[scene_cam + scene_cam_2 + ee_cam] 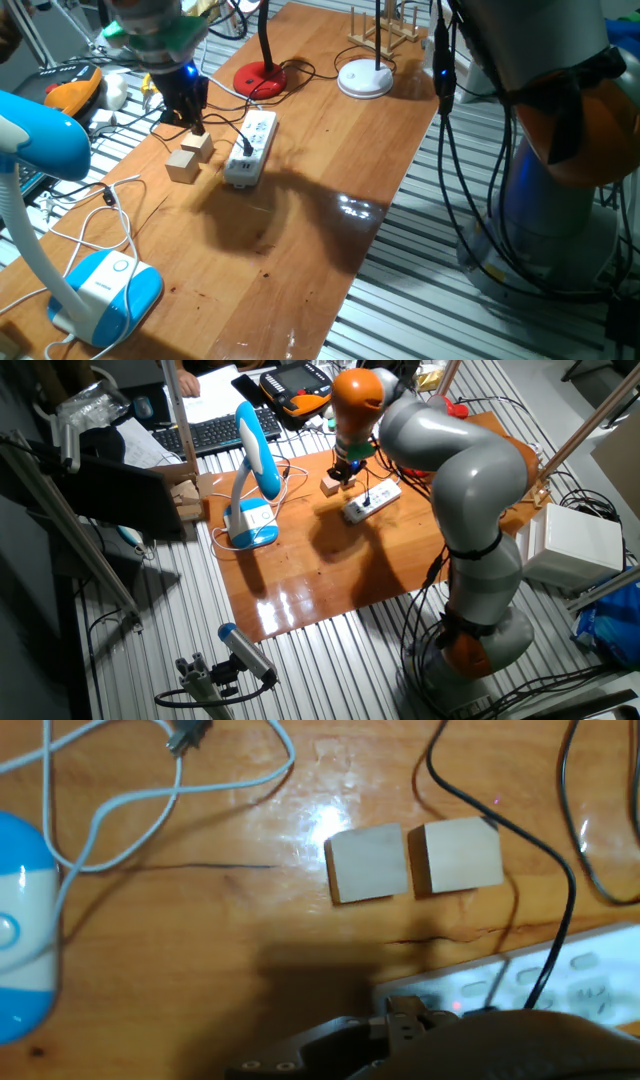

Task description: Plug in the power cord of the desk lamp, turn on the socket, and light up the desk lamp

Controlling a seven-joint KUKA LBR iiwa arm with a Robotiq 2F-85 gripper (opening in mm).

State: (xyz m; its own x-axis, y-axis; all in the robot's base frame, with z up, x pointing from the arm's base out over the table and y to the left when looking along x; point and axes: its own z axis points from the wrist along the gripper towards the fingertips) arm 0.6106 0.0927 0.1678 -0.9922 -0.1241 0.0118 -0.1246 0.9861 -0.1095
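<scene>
The desk lamp's red base (260, 78) stands at the back of the table, its black stem rising above it. Its black power cord (560, 910) runs past the blocks to the white socket strip (250, 148), where the black plug (246, 151) sits in an outlet. The strip also shows in the other fixed view (372, 500) and the hand view (590, 970). A small red light (456, 1007) glows at the strip's end. My gripper (192, 118) hangs just left of the strip, over the wooden blocks. It looks shut and holds nothing. Its fingertips (404, 1013) are by the strip's end.
Two wooden blocks (368, 863) (458, 855) lie side by side beside the strip. A blue-and-white lamp (105, 285) stands front left, its white cable (120, 830) looped on the table. A white disc lamp base (365, 78) and a wooden rack (385, 30) are at the back.
</scene>
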